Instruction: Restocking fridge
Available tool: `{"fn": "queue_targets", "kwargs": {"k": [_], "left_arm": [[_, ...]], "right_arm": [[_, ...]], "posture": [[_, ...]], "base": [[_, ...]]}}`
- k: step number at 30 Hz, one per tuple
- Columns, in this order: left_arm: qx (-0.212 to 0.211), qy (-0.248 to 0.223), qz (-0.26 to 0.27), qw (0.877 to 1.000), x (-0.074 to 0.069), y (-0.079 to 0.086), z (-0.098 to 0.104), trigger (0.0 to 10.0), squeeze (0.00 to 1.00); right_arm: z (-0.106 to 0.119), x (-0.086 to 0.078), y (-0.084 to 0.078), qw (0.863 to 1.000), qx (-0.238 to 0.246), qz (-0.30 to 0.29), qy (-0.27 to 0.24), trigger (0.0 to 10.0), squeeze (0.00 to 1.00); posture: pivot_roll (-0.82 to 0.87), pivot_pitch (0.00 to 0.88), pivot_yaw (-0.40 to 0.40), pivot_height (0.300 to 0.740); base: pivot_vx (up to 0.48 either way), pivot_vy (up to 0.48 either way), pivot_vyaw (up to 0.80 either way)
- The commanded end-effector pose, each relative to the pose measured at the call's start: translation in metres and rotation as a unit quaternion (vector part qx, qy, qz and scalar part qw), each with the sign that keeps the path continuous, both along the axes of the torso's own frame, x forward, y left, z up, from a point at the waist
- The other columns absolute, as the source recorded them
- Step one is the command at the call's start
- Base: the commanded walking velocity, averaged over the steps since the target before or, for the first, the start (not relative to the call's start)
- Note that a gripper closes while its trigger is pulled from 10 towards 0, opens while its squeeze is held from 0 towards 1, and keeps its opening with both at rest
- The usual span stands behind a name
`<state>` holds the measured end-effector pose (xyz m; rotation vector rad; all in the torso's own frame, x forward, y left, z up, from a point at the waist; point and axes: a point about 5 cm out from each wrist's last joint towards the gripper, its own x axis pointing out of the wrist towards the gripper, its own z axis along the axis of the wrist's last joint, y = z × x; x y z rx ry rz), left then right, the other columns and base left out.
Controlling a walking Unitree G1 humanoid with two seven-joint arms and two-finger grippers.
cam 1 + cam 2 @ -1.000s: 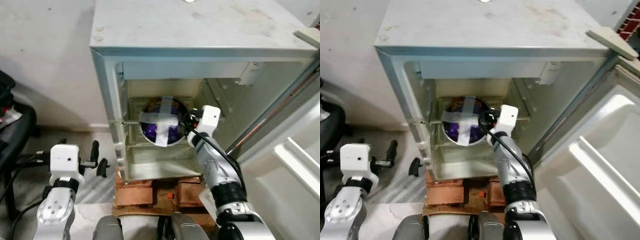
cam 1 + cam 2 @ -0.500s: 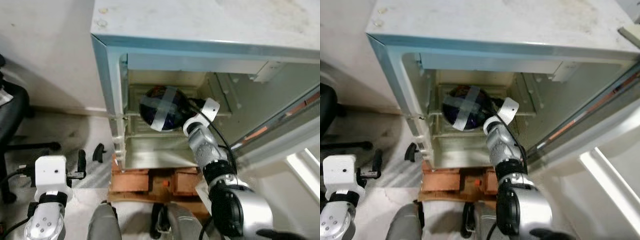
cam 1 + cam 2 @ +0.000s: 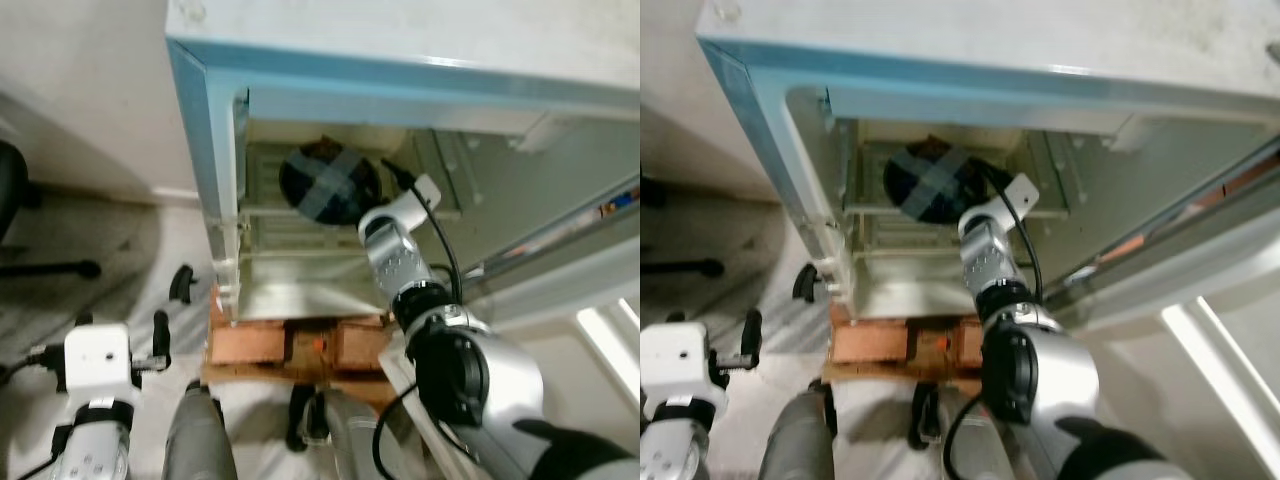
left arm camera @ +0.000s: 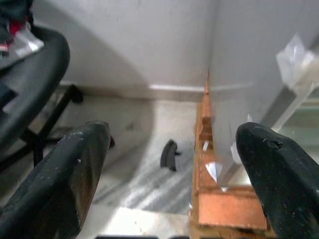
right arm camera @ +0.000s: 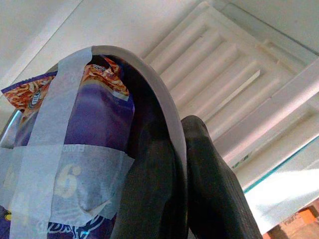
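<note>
A metal bowl (image 3: 328,183) holding a purple snack packet (image 5: 94,124), taped over with a white cross, is deep inside the open fridge (image 3: 400,60), at the level of its upper shelf (image 3: 290,215). My right gripper (image 5: 177,144) reaches into the fridge and is shut on the bowl's rim, one finger inside and one outside. I cannot tell whether the bowl rests on the shelf. My left gripper (image 4: 172,130) hangs low at the fridge's left side, open with nothing between its fingers.
The fridge stands on red bricks (image 3: 290,345). Its open door (image 3: 600,330) swings out on the right. A small black object (image 3: 181,283) lies on the floor left of the fridge. A black chair (image 4: 25,74) stands further left, by the wall.
The camera has moved in and tilted down. My right arm has pushed the bowl further back into the fridge. The left arm stays low and idle.
</note>
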<state>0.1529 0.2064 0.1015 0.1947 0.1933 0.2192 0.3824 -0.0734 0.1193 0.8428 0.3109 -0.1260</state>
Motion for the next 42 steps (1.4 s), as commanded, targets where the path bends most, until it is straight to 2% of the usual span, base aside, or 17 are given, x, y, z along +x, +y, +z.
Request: {"fn": "queue_targets", "kwargs": {"k": [1,4,5,7,11,17,23,24,25,26,42], "left_arm": [[-0.002,0.010,0.004,1.000,-0.006,-0.003,-0.002,10.0,0.00],[-0.006,0.014,0.006,1.000,-0.009,-0.006,-0.003,10.0,0.00],[-0.006,0.014,0.006,1.000,-0.009,-0.006,-0.003,10.0,0.00],[-0.007,0.015,0.007,1.000,-0.008,-0.008,-0.004,10.0,0.00],[-0.009,0.016,0.007,1.000,-0.008,-0.009,-0.004,10.0,0.00],[-0.011,0.015,0.007,1.000,-0.007,-0.011,-0.005,10.0,0.00],[-0.014,0.015,0.007,1.000,-0.006,-0.013,-0.006,10.0,0.00],[-0.015,0.014,0.007,1.000,-0.005,-0.013,-0.006,10.0,0.00],[-0.015,0.014,0.007,1.000,-0.005,-0.013,-0.006,10.0,0.00],[-0.015,0.014,0.006,1.000,-0.005,-0.013,-0.007,10.0,0.00],[-0.015,0.008,0.002,1.000,0.004,-0.012,-0.007,10.0,0.00]], "right_arm": [[-0.001,-0.007,0.033,0.999,0.032,0.025,0.016,10.0,0.00],[0.003,-0.011,0.053,0.997,0.061,0.033,0.021,10.0,0.00],[0.003,-0.011,0.053,0.997,0.061,0.033,0.021,10.0,0.00],[0.006,-0.014,0.065,0.996,0.072,0.044,0.024,10.0,0.00],[0.012,-0.021,0.092,0.991,0.097,0.097,0.009,10.0,0.00],[0.018,-0.024,0.105,0.983,0.122,0.139,-0.018,10.0,0.00],[0.020,-0.025,0.108,0.980,0.134,0.148,-0.023,10.0,0.00],[0.021,-0.025,0.109,0.977,0.148,0.150,-0.027,10.0,0.75],[0.021,-0.025,0.109,0.977,0.148,0.150,-0.027,10.0,0.75],[0.021,-0.025,0.109,0.977,0.151,0.150,-0.028,10.0,0.99],[0.047,-0.013,0.105,0.955,0.244,0.150,-0.077,10.0,1.00]], "posture": [[0.28,0.337,-0.229,0.740],[0.28,0.339,-0.239,0.740],[0.28,0.339,-0.239,0.740],[0.27,0.343,-0.242,0.740],[0.26,0.344,-0.250,0.740],[0.26,0.342,-0.258,0.740],[0.25,0.338,-0.258,0.740],[0.25,0.337,-0.258,0.740],[0.25,0.337,-0.258,0.740],[0.25,0.335,-0.257,0.740],[0.25,0.314,-0.247,0.740]], "base": [[0.000,0.000,0.00],[0.000,0.000,0.00],[0.000,0.000,0.00],[0.000,0.000,0.00],[0.000,0.000,0.00],[0.000,0.000,0.00],[0.000,0.000,0.00],[0.000,0.000,0.00],[0.000,0.000,0.00],[0.000,0.000,0.00],[0.000,0.000,0.00]]}}
